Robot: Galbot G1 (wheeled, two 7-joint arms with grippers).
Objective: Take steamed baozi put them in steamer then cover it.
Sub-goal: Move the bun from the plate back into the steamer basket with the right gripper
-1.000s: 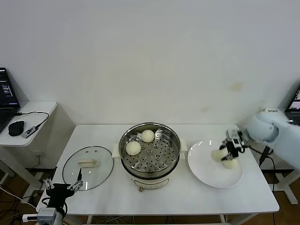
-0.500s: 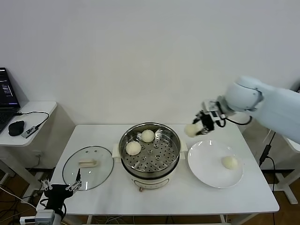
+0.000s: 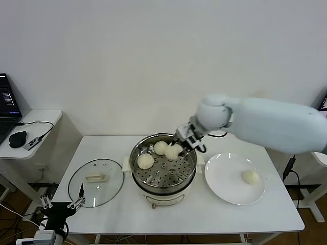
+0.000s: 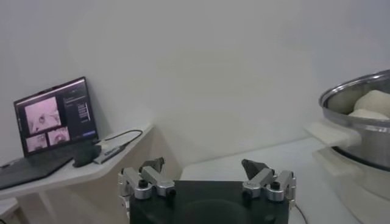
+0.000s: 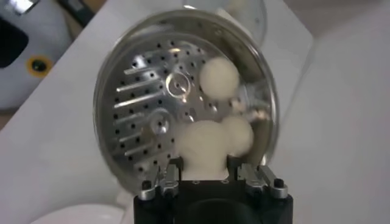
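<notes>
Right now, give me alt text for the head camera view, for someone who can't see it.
The right gripper holds a cream-white steamed bun over the shiny steel steamer pot, where two buns already sit. One bun remains on the white plate; the glass lid lies left of the pot.

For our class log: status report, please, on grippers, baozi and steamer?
Right gripper shut on third baozi, over steamer. Left gripper open, held high at table's front left corner. Two baozi in tray, one on plate. Cover off; nothing blocking.
</notes>
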